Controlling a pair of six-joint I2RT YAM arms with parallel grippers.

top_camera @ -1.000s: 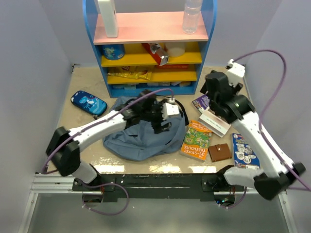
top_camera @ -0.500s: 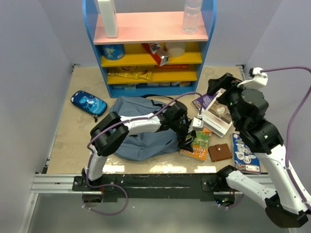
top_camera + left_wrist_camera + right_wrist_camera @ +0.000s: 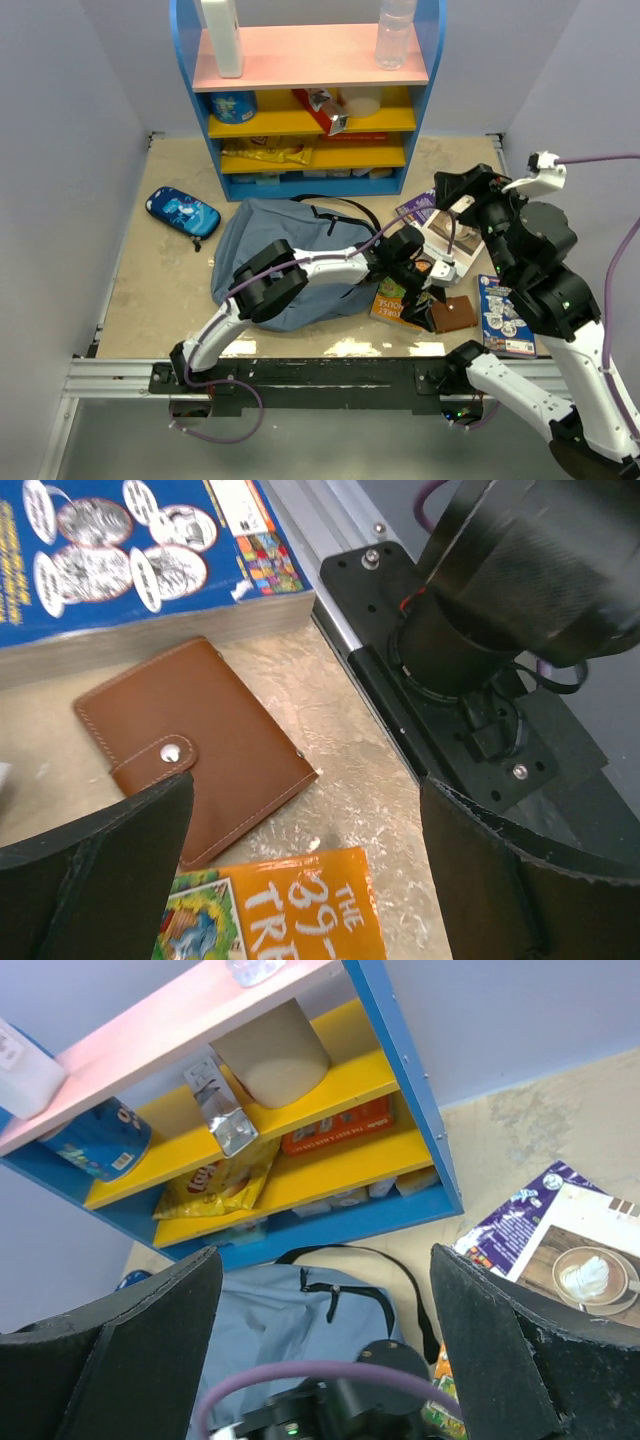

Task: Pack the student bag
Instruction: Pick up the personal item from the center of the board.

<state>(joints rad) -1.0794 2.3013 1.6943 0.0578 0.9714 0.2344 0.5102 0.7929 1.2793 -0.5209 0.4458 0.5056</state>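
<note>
The student bag, slate-blue with black straps, lies slumped in the middle of the table, below the shelf; its zipper and strap show in the right wrist view. My left gripper reaches past the bag's right edge. It hangs open and empty just over the corner of an orange book and a brown wallet. My right gripper is raised at the right, open and empty, looking down at the bag and shelf.
A blue picture book lies right of the wallet. A white coffee-cup book and a purple book lie by the shelf's foot. The blue-and-yellow shelf holds snacks and bottles. A bright-blue pouch lies at the left.
My left arm swung right, off the bag, to the orange book and wallet, and its jaws opened wider. My right arm lifted and drew back to the right.
</note>
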